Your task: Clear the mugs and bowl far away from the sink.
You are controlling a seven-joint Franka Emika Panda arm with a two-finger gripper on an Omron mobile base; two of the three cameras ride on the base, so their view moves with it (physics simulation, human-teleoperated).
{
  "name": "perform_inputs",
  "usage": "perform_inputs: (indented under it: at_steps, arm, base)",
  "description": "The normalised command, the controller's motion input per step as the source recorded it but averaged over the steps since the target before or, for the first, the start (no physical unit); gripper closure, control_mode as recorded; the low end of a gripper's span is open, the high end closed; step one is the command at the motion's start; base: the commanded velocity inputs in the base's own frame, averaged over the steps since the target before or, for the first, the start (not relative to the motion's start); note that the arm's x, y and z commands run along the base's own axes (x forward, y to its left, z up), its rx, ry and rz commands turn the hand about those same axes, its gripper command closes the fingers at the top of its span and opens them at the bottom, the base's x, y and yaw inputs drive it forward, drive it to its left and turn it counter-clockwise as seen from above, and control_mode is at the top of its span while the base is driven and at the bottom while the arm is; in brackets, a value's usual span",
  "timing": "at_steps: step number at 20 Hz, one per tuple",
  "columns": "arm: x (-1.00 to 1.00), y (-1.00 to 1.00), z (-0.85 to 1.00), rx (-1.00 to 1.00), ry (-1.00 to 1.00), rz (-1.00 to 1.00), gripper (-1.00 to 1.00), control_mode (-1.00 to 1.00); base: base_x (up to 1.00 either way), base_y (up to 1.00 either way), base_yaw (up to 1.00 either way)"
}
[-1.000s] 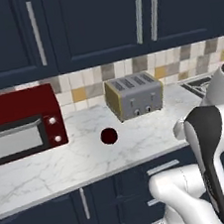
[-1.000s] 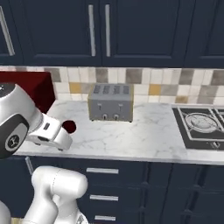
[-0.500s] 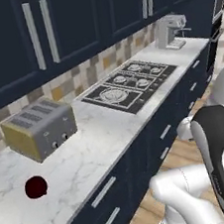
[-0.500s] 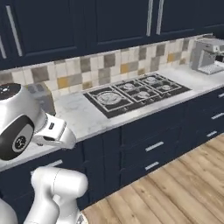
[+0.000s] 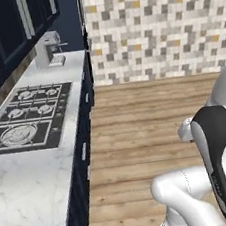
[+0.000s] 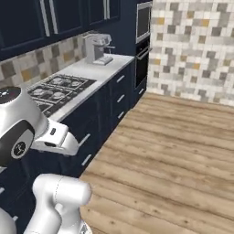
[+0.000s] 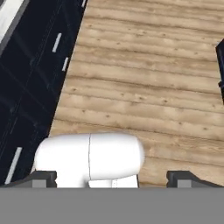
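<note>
The mugs, the bowl and the sink are out of view. My gripper (image 7: pixel 113 178) is open in the hand view, its two dark fingertips (image 7: pixel 43 177) set wide apart with nothing between them. It points down at the wooden floor (image 7: pixel 144 87), beside the dark cabinet fronts (image 7: pixel 30 65). My white arm rises at the lower right of the left base view and the lower left of the right base view.
A marble counter (image 5: pixel 25 197) runs along the left with a black gas cooktop (image 5: pixel 24 116) (image 6: pixel 55 89) and a coffee machine (image 5: pixel 48 48) (image 6: pixel 98 48) at its far end. Beyond stand a wall oven (image 6: pixel 144 27) and a tiled wall (image 5: pixel 159 28). Open wooden floor (image 6: pixel 173 137) lies to the right.
The whole picture has swung right along the counter, so the cameras moved. The toaster and the maroon mug have left the views; cooktop, coffee machine and floor have come in. The gripper stays open.
</note>
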Motion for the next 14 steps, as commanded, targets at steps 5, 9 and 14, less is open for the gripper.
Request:
perform_inputs:
  at_steps: [5, 9, 14]
  arm:
    - [0.00, 0.00, 0.00, 0.00, 0.00, 0.00, -1.00, 1.00]
    - [0.00, 0.00, 0.00, 0.00, 0.00, 0.00, -1.00, 1.00]
    - [0.00, 0.00, 0.00, 0.00, 0.00, 0.00, -1.00, 1.00]
  base:
    - [0.00, -0.26, -0.89]
    - [0.00, -0.43, -0.86]
    - [0.00, -0.60, -0.81]
